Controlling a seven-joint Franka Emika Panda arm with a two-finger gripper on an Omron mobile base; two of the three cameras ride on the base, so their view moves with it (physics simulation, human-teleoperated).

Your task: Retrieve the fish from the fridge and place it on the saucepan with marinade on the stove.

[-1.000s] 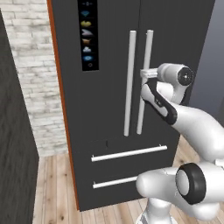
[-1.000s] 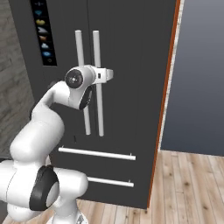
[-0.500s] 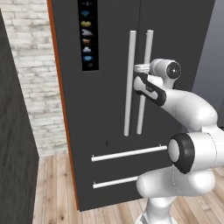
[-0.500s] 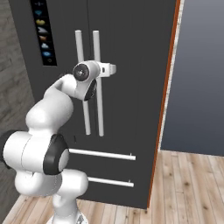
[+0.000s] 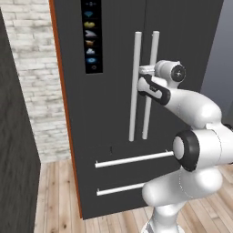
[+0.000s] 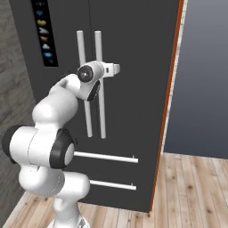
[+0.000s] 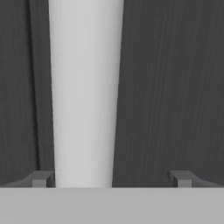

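Observation:
The fridge (image 5: 113, 118) stands tall and dark grey, both doors shut, and also shows in the right base view (image 6: 133, 89). Two long silver handles run down its middle. My gripper (image 5: 145, 71) reaches at chest height to the right-hand handle (image 5: 153, 95). In the hand view the gripper (image 7: 111, 178) is open, and the pale handle (image 7: 85, 87) stands between the fingertips, close to the left fingertip (image 7: 40, 178). Nothing is gripped. From the right base view the gripper (image 6: 114, 68) points at the door beside the handle (image 6: 101, 111). The fish, saucepan and stove are out of view.
Two drawer bars (image 5: 134, 159) cross the fridge's lower part. A white brick wall (image 5: 32, 82) and a dark panel (image 5: 16, 182) lie to the left. A grey wall (image 6: 205, 80) stands to the right, past the fridge's orange-brown side edge (image 6: 171, 89). Wooden floor (image 6: 191, 191) lies below.
The arm has stretched forward, and the hand has moved in to the right handle. The fingers have stayed wide apart. The doors have not moved.

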